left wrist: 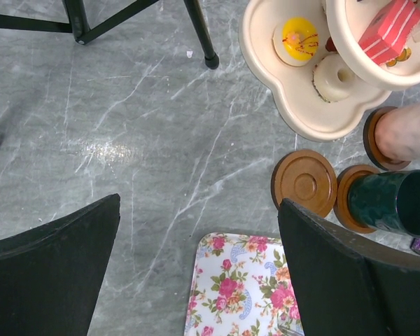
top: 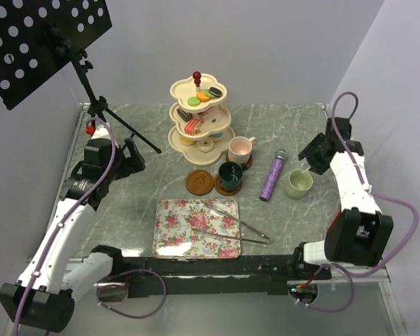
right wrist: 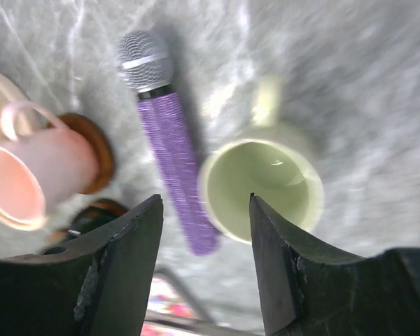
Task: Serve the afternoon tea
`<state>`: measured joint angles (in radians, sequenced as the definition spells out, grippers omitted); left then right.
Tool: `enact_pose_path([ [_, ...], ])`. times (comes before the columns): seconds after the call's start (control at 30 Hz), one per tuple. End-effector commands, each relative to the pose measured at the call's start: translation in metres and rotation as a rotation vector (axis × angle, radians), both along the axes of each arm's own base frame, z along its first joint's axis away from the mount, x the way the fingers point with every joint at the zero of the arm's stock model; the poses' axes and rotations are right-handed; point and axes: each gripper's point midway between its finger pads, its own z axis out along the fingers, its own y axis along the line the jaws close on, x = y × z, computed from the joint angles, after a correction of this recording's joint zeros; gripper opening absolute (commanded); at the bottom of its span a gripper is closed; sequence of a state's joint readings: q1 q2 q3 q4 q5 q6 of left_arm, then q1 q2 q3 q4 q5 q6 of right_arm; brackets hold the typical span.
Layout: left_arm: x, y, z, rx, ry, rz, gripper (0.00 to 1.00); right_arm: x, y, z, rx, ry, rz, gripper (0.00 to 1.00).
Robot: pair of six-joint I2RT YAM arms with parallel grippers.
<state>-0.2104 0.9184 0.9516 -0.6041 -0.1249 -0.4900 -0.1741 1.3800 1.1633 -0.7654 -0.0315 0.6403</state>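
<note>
**Loose green mug, microphone in the way**

From above: my right claw (top: 309, 161) hangs spread and holds nothing, just behind the pale green mug (top: 299, 184). That mug stands bare on the table (top: 301, 126) with no saucer under it, and the purple microphone (top: 273, 176) lies just beside it. The pink mug (top: 239, 148) and the teal mug (top: 231, 175) sit on saucers near the cream stand (top: 201, 115). An empty saucer (top: 199, 182) waits beside the teal mug. My left claw (top: 131, 159) is wide open, well apart from all this. I judge that a low carry to the empty saucer would knock the microphone or the teal mug.

Left wrist: my fingers are spread over bare marble and a corner of the floral tray (left wrist: 241, 287). A leg of the music stand (left wrist: 199, 35) is near, and a careless swing could hook it.

Right wrist: the picture is blurred. My jaws stand apart above the green mug, with the microphone partly under the gap. Closing here might pinch the microphone or tip the mug by its rim.

I can read no brand, label or writing in any view.
</note>
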Motion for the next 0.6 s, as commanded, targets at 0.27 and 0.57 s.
enact_pose_path([
  [0.27,0.002,-0.002,0.008,-0.003,-0.034,-0.015,1.00,-0.048,-0.028,-0.025,-0.200,0.181,0.424,0.49],
  [0.57,0.000,0.000,0.013,0.000,-0.045,-0.006,1.00,-0.039,-0.052,-0.043,-0.303,0.267,0.462,0.49],
])
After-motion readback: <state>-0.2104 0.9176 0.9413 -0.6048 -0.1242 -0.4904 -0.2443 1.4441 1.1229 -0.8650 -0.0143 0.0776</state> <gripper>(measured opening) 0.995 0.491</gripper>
